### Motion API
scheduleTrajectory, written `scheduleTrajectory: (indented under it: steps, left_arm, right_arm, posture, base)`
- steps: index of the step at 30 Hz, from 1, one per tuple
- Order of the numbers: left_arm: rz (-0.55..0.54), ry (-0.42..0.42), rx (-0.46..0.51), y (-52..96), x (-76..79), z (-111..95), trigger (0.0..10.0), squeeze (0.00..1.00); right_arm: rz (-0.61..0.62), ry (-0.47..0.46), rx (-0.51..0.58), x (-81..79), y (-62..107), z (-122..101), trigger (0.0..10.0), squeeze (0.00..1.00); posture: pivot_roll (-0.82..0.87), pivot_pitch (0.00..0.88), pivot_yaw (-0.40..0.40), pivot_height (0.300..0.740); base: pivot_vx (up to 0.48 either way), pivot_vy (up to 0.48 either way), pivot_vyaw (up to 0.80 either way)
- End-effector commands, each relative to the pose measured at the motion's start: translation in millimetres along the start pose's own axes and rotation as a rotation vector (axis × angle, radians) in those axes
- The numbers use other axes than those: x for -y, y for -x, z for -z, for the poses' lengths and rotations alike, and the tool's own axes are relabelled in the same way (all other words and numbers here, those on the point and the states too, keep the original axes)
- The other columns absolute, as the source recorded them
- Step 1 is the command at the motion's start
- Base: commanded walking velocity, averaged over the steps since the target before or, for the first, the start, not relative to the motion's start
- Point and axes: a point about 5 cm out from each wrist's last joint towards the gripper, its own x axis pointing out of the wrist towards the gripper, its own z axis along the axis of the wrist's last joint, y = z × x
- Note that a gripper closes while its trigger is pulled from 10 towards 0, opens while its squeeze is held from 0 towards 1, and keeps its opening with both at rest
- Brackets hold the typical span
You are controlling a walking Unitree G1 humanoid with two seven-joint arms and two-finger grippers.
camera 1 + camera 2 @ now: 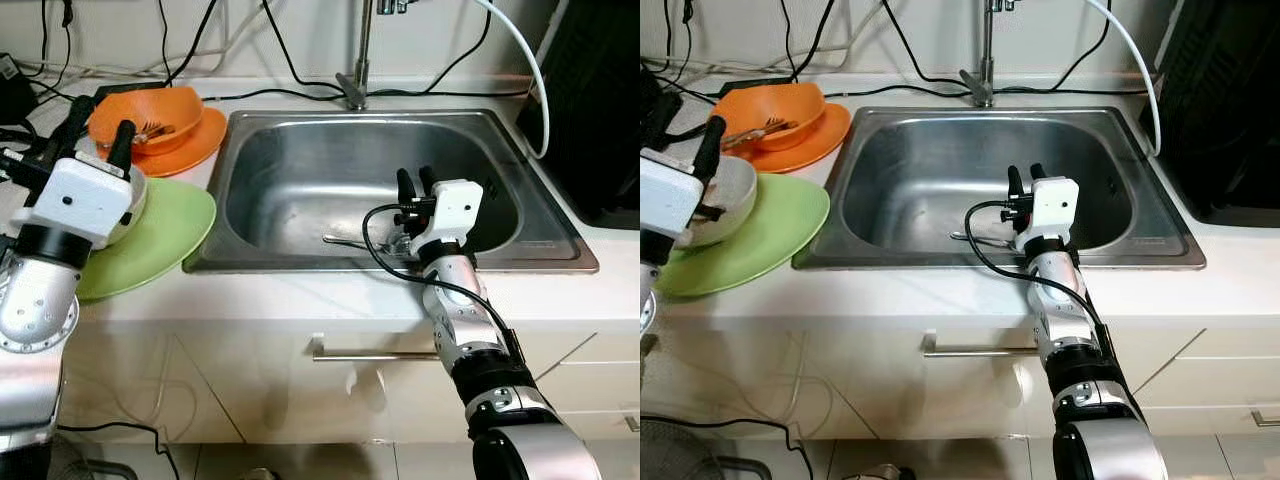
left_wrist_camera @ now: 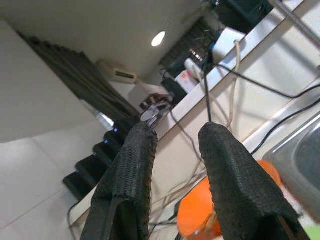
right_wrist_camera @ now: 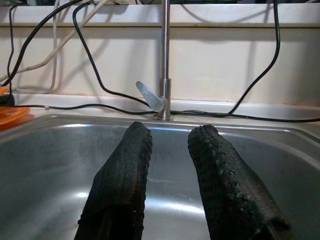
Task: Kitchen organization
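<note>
Right gripper [image 1: 416, 181] over sink [image 1: 300, 135], fingers apart, empty; utensil [image 1: 350, 241] below. Left gripper [image 2: 172, 150] parted above bowl [image 1: 728, 195], wrist view adds shelf clutter [image 2: 192, 70].

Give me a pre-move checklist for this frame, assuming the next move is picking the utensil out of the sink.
1. Right pincer open and empty: ok, fingers apart with nothing between them in the right wrist view.
2. Right pincer over the sink: ok, it hangs above the basin.
3. Utensil reachable: ok, it lies on the sink floor just beside the right arm.
4. Utensil type and grip point: type cannot tell, partly hidden behind the arm and cable; grip point ok, its handle is to the left.
5. Left pincer out of the way: ok, it is over the green plate, beside the orange bowl.
6. Left pincer empty: ok, fingers apart, nothing held.
</note>
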Motion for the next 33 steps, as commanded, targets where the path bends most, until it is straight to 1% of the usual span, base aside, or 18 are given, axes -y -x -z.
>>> scheduleTrajectory:
  steps: [1, 2, 3, 5, 6, 7, 8, 9, 12, 13, 16, 23, 27, 33]
  left_arm:
    - [-0.023, -0.022, 0.003, 3.9, -0.9, -1, 10.0, 0.00]
    - [-0.036, -0.019, -0.013, 9.4, 2.1, 2, 10.0, 0.00]
    - [-0.036, -0.019, -0.013, 9.4, 2.1, 2, 10.0, 0.00]
    - [-0.091, -0.013, -0.053, 21.3, 6.6, 8, 10.0, 0.00]
    - [-0.091, -0.013, -0.053, 21.3, 6.6, 8, 10.0, 0.00]
    - [-0.128, -0.021, -0.073, 28.1, 8.9, 11, 10.0, 0.00]
    - [-0.175, -0.026, -0.105, 38.9, 14.9, 15, 10.0, 0.00]
    - [-0.175, -0.026, -0.105, 38.9, 14.9, 15, 10.0, 0.00]
    - [-0.197, -0.015, -0.140, 51.0, 24.2, 19, 10.0, 0.00]
    - [-0.197, -0.015, -0.140, 51.0, 24.2, 19, 10.0, 0.00]
    - [-0.217, -0.023, -0.175, 61.1, 28.1, 23, 10.0, 0.00]
    - [-0.221, -0.036, -0.193, 71.1, 33.4, 26, 10.0, 0.00]
    - [-0.275, -0.031, -0.225, 79.3, 32.2, 29, 10.0, 0.00]
    - [-0.308, -0.015, -0.239, 84.4, 31.4, 28, 10.0, 0.00]
  right_arm:
    - [0.008, -0.027, -0.070, -1.8, 9.2, 16, 10.0, 0.00]
    - [0.007, -0.029, -0.071, -2.3, 9.1, 16, 10.0, 0.00]
    - [0.007, -0.029, -0.071, -2.3, 9.1, 16, 10.0, 0.00]
    - [0.005, -0.031, -0.073, -3.0, 9.3, 17, 10.0, 0.00]
    - [0.005, -0.031, -0.073, -3.0, 9.3, 17, 10.0, 0.00]
    - [0.006, -0.033, -0.072, -3.0, 9.3, 17, 10.0, 0.00]
    - [0.008, -0.035, -0.072, -2.6, 9.4, 17, 10.0, 0.00]
    - [0.008, -0.035, -0.072, -2.6, 9.4, 17, 10.0, 0.00]
    - [0.011, -0.035, -0.073, -1.4, 9.9, 17, 10.0, 0.00]
    - [0.011, -0.035, -0.073, -1.4, 9.9, 17, 10.0, 0.00]
    - [0.012, -0.033, -0.075, -0.1, 10.2, 18, 10.0, 0.00]
    - [0.015, -0.034, -0.075, 1.2, 9.8, 18, 10.0, 0.00]
    - [0.013, -0.038, -0.075, 1.0, 9.4, 18, 10.0, 0.00]
    - [0.016, -0.040, -0.073, 2.1, 9.4, 17, 10.0, 0.00]
  posture:
    - [0.29, 0.032, 0.058, 0.740]
    - [0.29, 0.033, 0.056, 0.740]
    - [0.29, 0.033, 0.056, 0.740]
    - [0.29, 0.038, 0.056, 0.740]
    - [0.29, 0.038, 0.056, 0.740]
    - [0.29, 0.039, 0.057, 0.740]
    - [0.28, 0.045, 0.056, 0.740]
    - [0.28, 0.045, 0.056, 0.740]
    - [0.28, 0.049, 0.053, 0.740]
    - [0.28, 0.049, 0.053, 0.740]
    - [0.28, 0.052, 0.050, 0.740]
    - [0.29, 0.055, 0.048, 0.740]
    - [0.29, 0.058, 0.043, 0.740]
    - [0.28, 0.065, 0.041, 0.740]
  base:
    - [0.000, 0.000, 0.00]
    - [0.000, 0.000, 0.00]
    - [0.000, 0.000, 0.00]
    - [0.000, 0.000, 0.00]
    - [0.000, 0.000, 0.00]
    - [0.000, 0.000, 0.00]
    - [0.000, 0.000, 0.00]
    - [0.000, 0.000, 0.00]
    - [0.000, 0.000, 0.00]
    - [0.000, 0.000, 0.00]
    - [0.000, 0.000, 0.00]
    - [0.000, 0.000, 0.00]
    - [0.000, 0.000, 0.00]
    - [0.000, 0.000, 0.00]
